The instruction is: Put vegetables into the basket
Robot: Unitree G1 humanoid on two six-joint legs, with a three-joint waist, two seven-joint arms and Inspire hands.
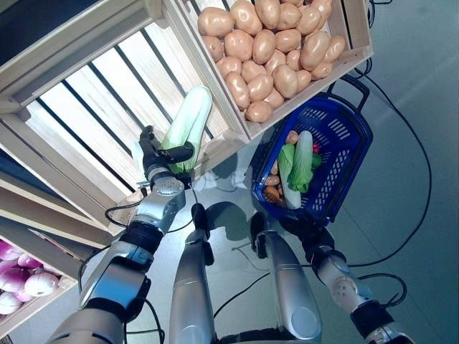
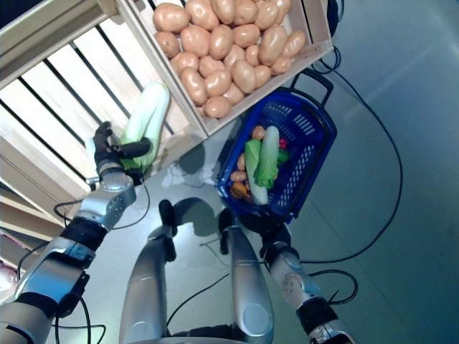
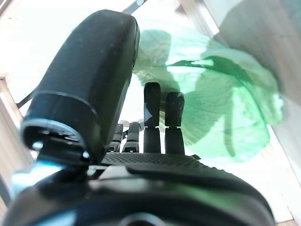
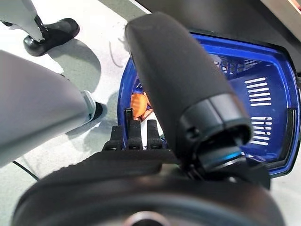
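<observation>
A produce shop: wooden crates (image 1: 237, 136) of potatoes (image 1: 269, 43).

Bright overhead light, blurred wrist close-ups

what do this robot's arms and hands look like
Both arms are glossy silver-grey shells with black bands at the joints and round silver wrist housings. The left hand and the right hand are dark and matte, each with slim segmented black fingers and a thick rounded black thumb. No white thumb cover is visible.
</observation>
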